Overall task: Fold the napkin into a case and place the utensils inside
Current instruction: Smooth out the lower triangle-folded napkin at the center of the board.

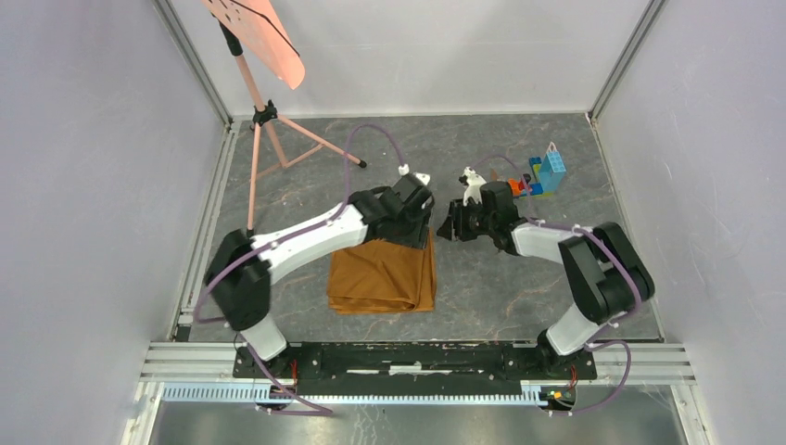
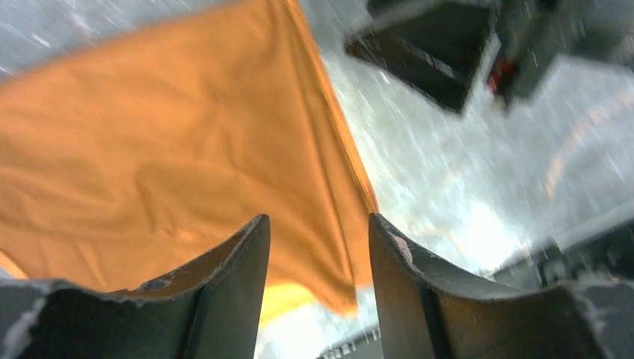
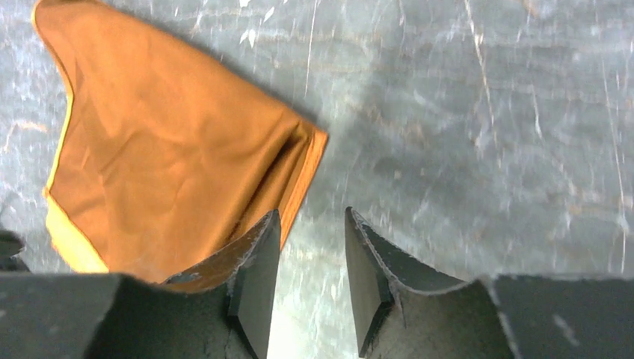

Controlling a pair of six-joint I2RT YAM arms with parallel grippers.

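Note:
The orange-brown napkin point(image 1: 383, 276) lies folded in a rectangle on the grey table, in front of the left arm. My left gripper point(image 1: 419, 221) hovers over its far right corner, open and empty; the cloth point(image 2: 164, 149) fills the left wrist view behind the jaws point(image 2: 318, 232). My right gripper point(image 1: 449, 226) is open and empty just right of the napkin's far corner, above bare table; the napkin point(image 3: 172, 157) shows to the left of its fingers point(image 3: 310, 224). The utensils are not in view.
A pile of colourful toy bricks point(image 1: 542, 173) sits behind the right gripper. A salmon-pink sheet on a tripod stand point(image 1: 264, 120) stands at the back left. Grey walls close in the table on three sides.

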